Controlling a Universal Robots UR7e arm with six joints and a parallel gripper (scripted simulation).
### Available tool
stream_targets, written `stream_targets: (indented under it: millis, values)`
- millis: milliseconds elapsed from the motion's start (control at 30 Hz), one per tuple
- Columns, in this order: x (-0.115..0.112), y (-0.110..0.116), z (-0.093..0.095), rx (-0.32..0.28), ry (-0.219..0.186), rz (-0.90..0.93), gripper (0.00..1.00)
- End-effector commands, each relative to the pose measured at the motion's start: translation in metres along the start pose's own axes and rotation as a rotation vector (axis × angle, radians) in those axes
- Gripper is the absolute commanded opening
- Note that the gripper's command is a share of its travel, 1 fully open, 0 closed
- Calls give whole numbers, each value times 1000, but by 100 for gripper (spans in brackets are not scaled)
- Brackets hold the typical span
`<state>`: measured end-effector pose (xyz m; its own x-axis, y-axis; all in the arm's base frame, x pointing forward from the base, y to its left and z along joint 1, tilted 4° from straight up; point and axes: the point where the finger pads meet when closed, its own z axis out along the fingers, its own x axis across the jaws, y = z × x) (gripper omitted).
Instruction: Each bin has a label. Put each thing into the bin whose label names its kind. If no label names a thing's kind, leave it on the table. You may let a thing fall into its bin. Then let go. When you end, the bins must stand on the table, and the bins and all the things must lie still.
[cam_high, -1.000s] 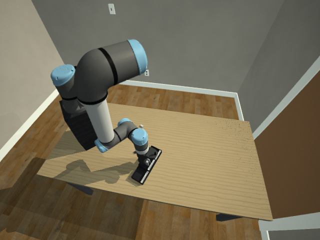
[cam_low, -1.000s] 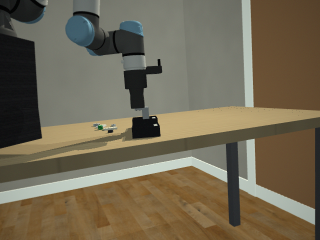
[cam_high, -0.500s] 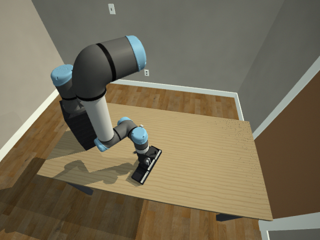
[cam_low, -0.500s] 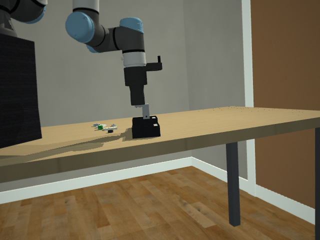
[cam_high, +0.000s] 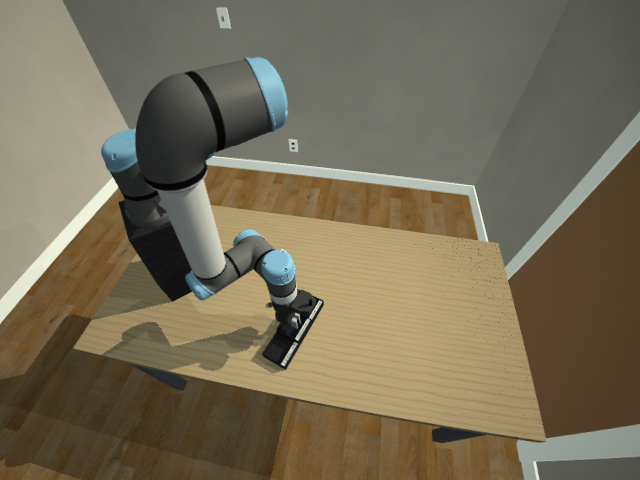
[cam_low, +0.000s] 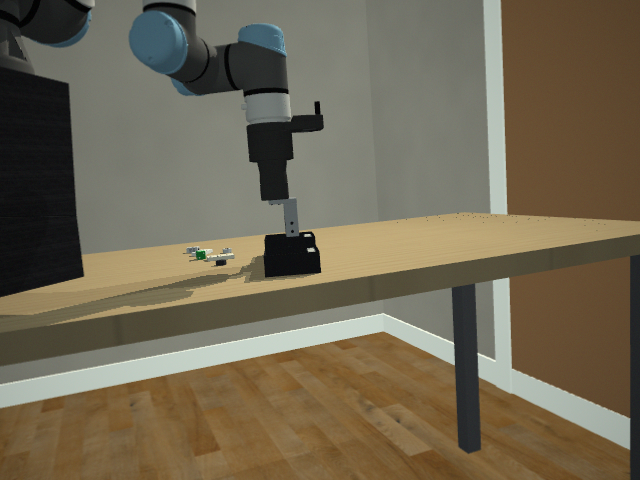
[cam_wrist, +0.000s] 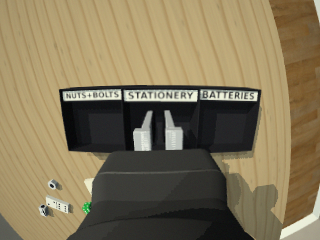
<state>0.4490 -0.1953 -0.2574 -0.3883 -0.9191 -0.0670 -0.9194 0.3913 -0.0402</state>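
A black bin block (cam_high: 283, 351) (cam_low: 291, 256) (cam_wrist: 227, 127) has three compartments labelled NUTS+BOLTS, STATIONERY and BATTERIES. My gripper (cam_high: 293, 322) (cam_low: 292, 227) (cam_wrist: 158, 120) hangs upright over the middle STATIONERY compartment, with its fingertips at the rim. The fingers stand close together with a narrow dark gap, and I see nothing between them. A cluster of small loose things lies on the table beside the NUTS+BOLTS end: a nut (cam_wrist: 52, 184), a white piece (cam_wrist: 59, 204) (cam_low: 222, 256), a green piece (cam_low: 199, 254) (cam_wrist: 86, 208) and a small black piece (cam_low: 221, 262).
The wooden table (cam_high: 413, 310) (cam_low: 465, 242) (cam_wrist: 160, 27) stretches wide to the right of the bins. The arm's black base block (cam_high: 155, 253) (cam_low: 36, 180) stands at the table's left end.
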Motion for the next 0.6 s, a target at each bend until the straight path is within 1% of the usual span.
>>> stream_targets:
  millis: [0, 67, 133, 200, 500, 567]
  values:
    - [1, 1, -19, -2, 0, 2, 31]
    - [1, 1, -27, -2, 0, 2, 31]
    - [1, 1, -27, -2, 0, 2, 31]
    - [1, 1, -32, -2, 0, 2, 31]
    - [0, 1, -32, -1, 0, 1, 31]
    - [-11, 0, -32, -1, 0, -1, 31]
